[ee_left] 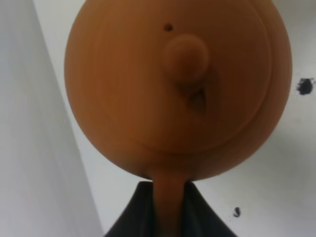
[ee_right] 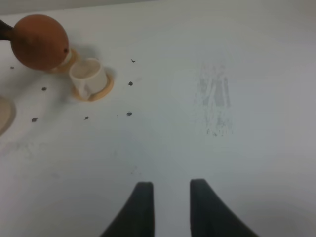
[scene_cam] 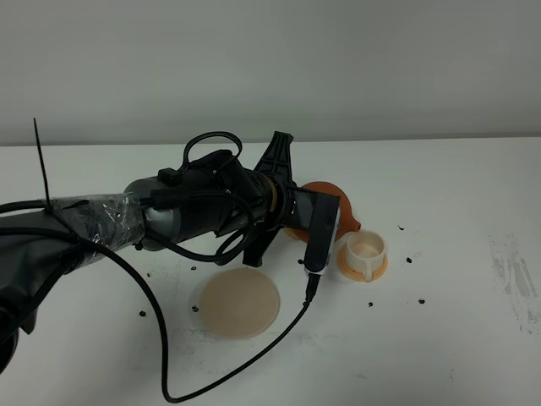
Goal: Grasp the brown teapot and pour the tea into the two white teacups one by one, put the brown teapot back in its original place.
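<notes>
My left gripper (scene_cam: 325, 222) is shut on the straight handle of the brown teapot (scene_cam: 341, 203), holding it tipped in the air at mid-table. The left wrist view is filled by the teapot (ee_left: 177, 89), lid knob towards the camera, with dark fingers (ee_left: 131, 217) on either side of the handle. One white teacup (scene_cam: 365, 250) stands on its orange saucer just right of the teapot, also seen as the teacup (ee_right: 88, 76). The other teacup is mostly hidden behind the teapot (ee_right: 39, 42); only its saucer edge (ee_right: 70, 61) shows. No tea stream is visible. The beige coaster (scene_cam: 239, 304) lies bare in front. My right gripper (ee_right: 170, 186) hovers open and empty over bare table.
Small black specks (scene_cam: 373, 303) dot the white table around the cups. A black cable (scene_cam: 254, 355) trails from the left arm across the near table. A faint scuffed patch (ee_right: 215, 103) marks the table on the right. The right arm is outside the exterior high view.
</notes>
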Controlling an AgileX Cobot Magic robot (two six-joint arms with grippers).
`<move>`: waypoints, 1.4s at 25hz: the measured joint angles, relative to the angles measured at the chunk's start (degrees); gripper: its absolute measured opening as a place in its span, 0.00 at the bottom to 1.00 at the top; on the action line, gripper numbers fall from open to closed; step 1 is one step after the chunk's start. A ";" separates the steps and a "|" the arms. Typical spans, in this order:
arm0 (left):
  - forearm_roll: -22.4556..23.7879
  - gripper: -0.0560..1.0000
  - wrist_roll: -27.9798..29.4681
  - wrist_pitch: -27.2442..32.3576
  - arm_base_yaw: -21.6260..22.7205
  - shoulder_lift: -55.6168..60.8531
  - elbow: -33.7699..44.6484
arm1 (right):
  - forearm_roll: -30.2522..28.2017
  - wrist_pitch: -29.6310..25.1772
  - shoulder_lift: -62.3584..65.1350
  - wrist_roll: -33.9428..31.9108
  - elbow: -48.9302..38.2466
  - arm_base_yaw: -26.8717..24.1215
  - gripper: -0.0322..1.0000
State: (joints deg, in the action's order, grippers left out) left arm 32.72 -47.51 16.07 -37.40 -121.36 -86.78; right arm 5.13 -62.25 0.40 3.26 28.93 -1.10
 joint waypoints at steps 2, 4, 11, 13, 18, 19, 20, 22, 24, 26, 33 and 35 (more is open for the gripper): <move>1.15 0.17 0.00 0.00 0.00 0.00 0.00 | 0.00 0.00 0.00 0.00 0.00 0.00 0.23; 2.03 0.17 0.00 0.00 0.00 0.00 0.00 | 0.00 0.00 0.00 0.00 0.00 0.00 0.23; 6.39 0.17 0.12 -0.23 -0.18 0.00 0.00 | 0.00 0.00 0.00 0.00 0.00 0.00 0.23; 7.88 0.17 0.86 -0.23 -0.18 0.00 0.00 | 0.00 0.00 0.00 0.00 0.00 0.00 0.23; 12.38 0.17 4.97 -0.29 -0.22 0.00 0.00 | 0.00 0.00 0.00 0.00 0.00 0.00 0.23; 13.00 0.17 5.38 -0.29 -0.22 0.00 0.00 | 0.00 0.00 0.00 0.00 0.00 0.00 0.23; 13.45 0.17 5.61 -0.29 -0.36 0.00 0.00 | 0.00 0.00 0.00 0.00 0.00 0.00 0.23; 13.94 0.17 5.78 -0.29 -0.81 0.00 0.00 | 0.00 0.00 0.00 0.00 0.00 0.00 0.23; 14.89 0.17 5.77 -0.29 -1.27 0.00 0.00 | 0.00 0.00 0.00 0.00 0.00 0.00 0.23; 15.06 0.17 5.84 -0.40 -1.40 -0.03 0.00 | 0.00 0.00 0.00 0.00 0.00 0.00 0.23; 15.69 0.17 5.96 -0.29 -1.79 -0.69 0.00 | 0.00 0.00 0.00 0.00 0.00 0.00 0.23; 16.49 0.17 5.96 -0.18 -1.97 -1.06 -0.06 | 0.00 0.00 0.00 -0.02 0.00 0.00 0.23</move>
State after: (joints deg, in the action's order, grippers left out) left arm 49.21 -41.54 15.88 -39.37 -122.42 -86.84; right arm 5.13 -62.25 0.40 3.24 28.93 -1.10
